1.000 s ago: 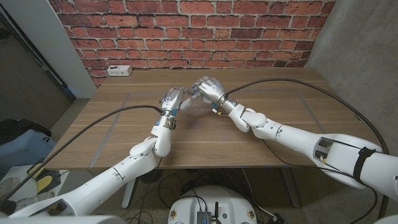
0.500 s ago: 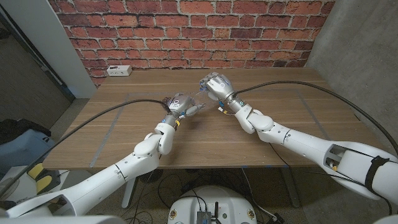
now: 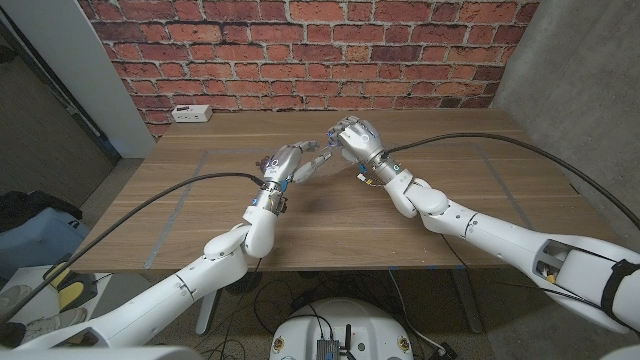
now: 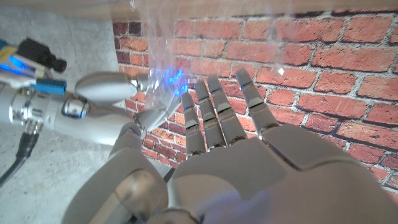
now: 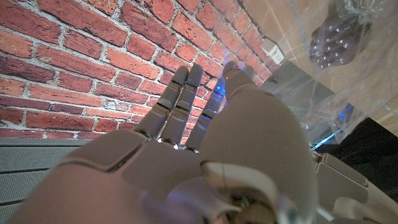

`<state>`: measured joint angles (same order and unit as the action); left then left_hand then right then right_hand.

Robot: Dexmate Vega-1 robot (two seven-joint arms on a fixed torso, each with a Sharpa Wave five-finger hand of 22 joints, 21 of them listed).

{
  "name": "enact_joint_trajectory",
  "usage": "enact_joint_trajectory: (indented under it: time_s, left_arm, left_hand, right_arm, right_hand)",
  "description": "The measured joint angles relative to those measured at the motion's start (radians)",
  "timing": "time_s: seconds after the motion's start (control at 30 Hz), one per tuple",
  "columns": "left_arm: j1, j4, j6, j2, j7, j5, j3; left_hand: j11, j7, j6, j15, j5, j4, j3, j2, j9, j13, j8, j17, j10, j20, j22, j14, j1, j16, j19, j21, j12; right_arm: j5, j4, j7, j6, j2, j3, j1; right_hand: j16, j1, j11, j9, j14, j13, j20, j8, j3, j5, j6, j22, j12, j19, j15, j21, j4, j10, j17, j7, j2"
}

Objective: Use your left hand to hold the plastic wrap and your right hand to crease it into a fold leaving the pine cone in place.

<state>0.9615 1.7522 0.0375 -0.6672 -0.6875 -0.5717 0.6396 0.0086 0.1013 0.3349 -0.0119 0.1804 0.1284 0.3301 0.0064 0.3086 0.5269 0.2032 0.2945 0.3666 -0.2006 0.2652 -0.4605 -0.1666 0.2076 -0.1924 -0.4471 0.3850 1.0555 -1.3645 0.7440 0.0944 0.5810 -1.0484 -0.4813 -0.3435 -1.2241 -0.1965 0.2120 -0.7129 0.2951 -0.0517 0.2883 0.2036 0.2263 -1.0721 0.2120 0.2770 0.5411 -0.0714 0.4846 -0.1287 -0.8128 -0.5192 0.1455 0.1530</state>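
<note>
Clear crinkled plastic wrap [image 5: 323, 99], over dark scaly pine cone [image 5: 339, 37]. Left hand [image 3: 287, 163] pinching an edge, steadying. Right hand [image 3: 354, 138]: fingers straight, grip indeterminable, placed for creasing.

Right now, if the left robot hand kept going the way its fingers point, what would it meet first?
Probably the plastic wrap just ahead of the left robot hand, then the right robot hand close behind it; depth is unclear.

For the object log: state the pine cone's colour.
Dark brown, almost black, seen through the clear plastic wrap. The pine cone shows best in the right wrist view.
</note>
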Motion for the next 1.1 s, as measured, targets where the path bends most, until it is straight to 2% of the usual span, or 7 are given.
enact_joint_trajectory:
  time_s: [0.07,0.13,0.3,0.4,0.5,0.7,1.1]
  left_arm:
    - [0.008,0.009,0.0,-0.001,0.0,0.0,-0.006]
    - [0.016,0.015,0.0,0.0,0.0,0.0,-0.012]
    - [0.031,0.007,-0.052,0.016,-0.072,-0.017,-0.021]
    - [0.039,-0.005,-0.096,0.027,-0.136,-0.025,-0.028]
    - [0.045,-0.015,-0.121,0.035,-0.165,-0.026,-0.034]
    - [0.055,-0.026,-0.121,0.047,-0.165,-0.026,-0.042]
    - [0.066,-0.042,-0.243,0.063,-0.234,-0.021,-0.054]
  left_hand:
    - [-0.006,0.001,-0.059,-0.009,0.003,0.005,-0.005,-0.012,-0.016,-0.007,-0.013,-0.009,-0.05,-0.008,-0.012,0.066,0.006,-0.011,0.06,0.029,-0.032]
    - [-0.011,-0.018,-0.065,-0.006,0.005,0.007,-0.007,-0.022,-0.021,-0.008,-0.006,-0.014,-0.062,-0.01,-0.019,0.088,-0.005,-0.014,0.088,0.045,-0.042]
    - [-0.01,-0.041,0.006,0.022,0.016,0.011,-0.002,-0.027,-0.018,-0.002,0.044,-0.012,0.011,-0.009,-0.028,0.017,-0.01,0.024,0.056,0.036,-0.002]
    - [-0.004,-0.049,0.027,0.028,0.017,0.008,0.001,-0.021,-0.013,0.004,0.056,-0.009,0.033,-0.007,-0.029,-0.001,-0.016,0.03,0.041,0.033,0.012]
    - [-0.003,-0.051,0.03,0.023,0.017,0.007,0.002,-0.016,-0.013,0.004,0.056,-0.004,0.035,-0.001,-0.029,-0.006,-0.018,0.03,0.035,0.029,0.018]
    - [0.0,-0.055,0.033,0.023,0.017,0.003,0.006,-0.008,-0.013,0.009,0.056,0.0,0.038,0.003,-0.026,-0.006,-0.01,0.03,0.031,0.025,0.02]
    - [-0.001,-0.049,0.045,0.028,0.017,-0.002,0.01,-0.003,-0.014,0.013,0.063,0.005,0.047,0.0,-0.023,-0.022,-0.005,0.037,0.013,0.017,0.033]
  right_arm:
    - [0.005,0.0,-0.008,-0.001,0.0,0.0,0.0]
    - [0.01,0.0,-0.014,-0.002,0.0,0.0,0.0]
    - [0.018,-0.022,-0.02,-0.003,0.017,0.011,-0.023]
    - [0.023,-0.025,-0.019,-0.01,0.019,0.014,-0.028]
    - [0.031,-0.023,-0.005,-0.023,0.017,0.014,-0.03]
    - [0.059,-0.023,0.036,-0.053,0.017,0.014,-0.03]
    - [0.112,0.047,0.102,-0.132,-0.027,-0.058,0.025]
  right_hand:
    - [0.0,0.0,0.0,0.0,0.0,0.0,0.0,0.0,-0.003,0.0,-0.003,0.0,0.0,0.0,0.0,0.0,-0.003,0.0,0.0,0.003,0.0]
    - [0.0,0.0,0.0,0.0,0.0,0.0,0.0,0.0,-0.004,0.0,-0.003,0.0,0.0,0.0,0.0,0.004,-0.004,0.0,0.0,0.003,0.0]
    - [0.007,0.0,0.0,0.0,-0.001,0.0,0.004,-0.004,-0.004,0.0,-0.003,0.0,0.0,-0.004,0.001,0.004,-0.004,0.0,0.0,0.003,0.0]
    - [0.006,0.0,0.004,0.0,-0.022,0.0,0.005,-0.007,-0.011,0.006,-0.003,0.001,-0.004,-0.004,0.0,0.019,0.004,-0.004,-0.003,0.003,0.0]
    - [-0.021,-0.005,0.002,0.0,-0.068,0.005,-0.002,-0.012,-0.022,0.011,-0.003,0.014,-0.004,0.02,-0.009,0.046,0.006,-0.01,-0.022,0.003,0.005]
    - [-0.072,-0.02,0.002,0.005,-0.14,0.012,-0.002,-0.019,-0.038,0.015,-0.007,0.041,-0.007,0.02,-0.033,0.085,0.006,-0.013,-0.064,-0.008,0.006]
    - [-0.056,-0.038,0.002,0.005,-0.115,0.019,-0.001,-0.026,-0.044,0.025,-0.007,0.055,-0.015,0.011,-0.031,0.104,0.001,-0.013,-0.07,-0.008,0.006]
